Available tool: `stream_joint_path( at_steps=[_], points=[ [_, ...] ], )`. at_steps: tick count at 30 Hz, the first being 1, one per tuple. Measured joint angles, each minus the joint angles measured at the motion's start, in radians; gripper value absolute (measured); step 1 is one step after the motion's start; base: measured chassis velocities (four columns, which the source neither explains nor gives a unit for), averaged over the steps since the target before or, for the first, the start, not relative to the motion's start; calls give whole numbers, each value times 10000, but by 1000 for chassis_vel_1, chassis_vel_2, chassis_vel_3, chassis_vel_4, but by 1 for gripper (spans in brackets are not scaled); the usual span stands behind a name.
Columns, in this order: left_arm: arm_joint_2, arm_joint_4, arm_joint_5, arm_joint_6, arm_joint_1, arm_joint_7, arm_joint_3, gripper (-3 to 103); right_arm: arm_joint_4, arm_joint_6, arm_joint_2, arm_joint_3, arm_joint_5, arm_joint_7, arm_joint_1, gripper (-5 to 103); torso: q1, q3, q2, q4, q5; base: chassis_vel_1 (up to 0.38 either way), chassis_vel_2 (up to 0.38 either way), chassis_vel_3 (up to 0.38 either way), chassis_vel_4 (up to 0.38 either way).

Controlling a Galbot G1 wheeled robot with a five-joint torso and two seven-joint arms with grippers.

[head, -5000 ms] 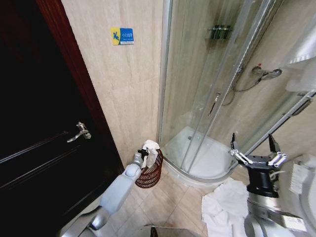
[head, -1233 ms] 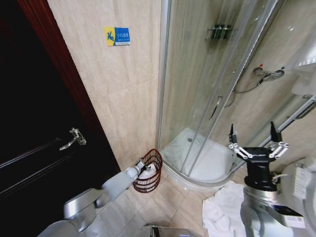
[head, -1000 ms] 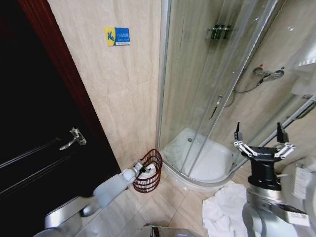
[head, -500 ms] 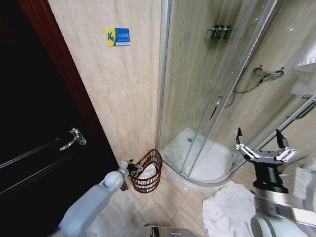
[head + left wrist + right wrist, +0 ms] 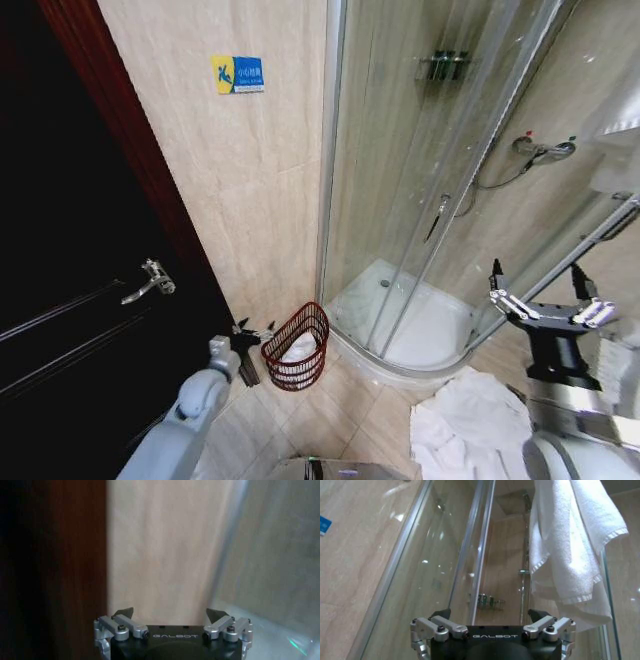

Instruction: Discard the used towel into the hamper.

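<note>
Setting: a tiled bathroom; a dark wooden door [image 5: 70,300] on my left, a glass shower enclosure [image 5: 420,200] ahead.
Hamper: the hamper [image 5: 296,347] — a red-brown wire basket — stands on the floor against the wall, in the corner between the door and the shower.
Towel: the used towel [image 5: 298,348] lies inside the hamper as a white bundle, visible through the wires.
Left gripper: my left gripper [image 5: 252,330] is just beside the hamper on its door side, apart from the rim, fingers spread wide and holding nothing. From its wrist camera the fingertips [image 5: 124,612] stand well apart with bare wall between them.
Right gripper: my right gripper [image 5: 547,296] is raised at my right, well away from the hamper, fingers wide apart and empty.
Other linen: a white hanging towel [image 5: 570,543] is near the shower; more white cloth [image 5: 465,425] lies on the floor by my right side.
Progress: I judge the discard done — the towel is in the hamper and released. At most, what is left is tucking my left arm away.
</note>
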Motion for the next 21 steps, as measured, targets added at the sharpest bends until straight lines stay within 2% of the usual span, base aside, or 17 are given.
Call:
stream_joint_path(
  at_steps=[2,4,5,8,9,11,12,14,15,17,21],
  points=[
    [-394,-593,169,-81,389,122,-673,94,-1,-36,-10,-56,84,54,83,100,0,0,0,1,0,0,0,0,0],
    [-745,-1351,189,-91,875,148,-1101,96,-2,-96,-64,-129,160,80,163,100,1,0,0,2,1,0,0,0,0],
    [-745,-1351,189,-91,875,148,-1101,96,-2,-96,-64,-129,160,80,163,100,1,0,0,2,1,0,0,0,0],
    [-1559,-2435,275,-204,1630,62,-1043,97,-4,-173,-109,-192,147,135,336,100,1,0,0,2,2,0,0,0,0],
    [-1559,-2435,275,-204,1630,62,-1043,97,-4,-173,-109,-192,147,135,336,100,1,0,0,2,2,0,0,0,0],
    [-2148,-2932,534,-335,1995,57,-877,95,-6,-242,-117,-188,112,165,388,100,1,0,0,1,1,0,0,0,0],
    [-2148,-2932,534,-335,1995,57,-877,95,-6,-242,-117,-188,112,165,388,100,1,0,0,1,1,0,0,0,0],
    [-2819,-3305,799,-488,2128,137,-878,95,-8,-211,-167,-211,186,101,434,100,0,0,0,1,2,0,0,0,0],
    [-2819,-3305,799,-488,2128,137,-878,95,-8,-211,-167,-211,186,101,434,100,0,0,0,1,2,0,0,0,0],
    [-3463,-3406,1125,-638,2085,201,-876,94,-10,-181,-137,-258,233,-9,473,100,1,0,0,0,1,0,0,0,0],
    [-3671,-3575,1434,-808,2220,298,-842,94,-11,-46,-153,-287,426,-167,456,100,2,2,-1,-1,3,0,0,0,0]
  ],
)
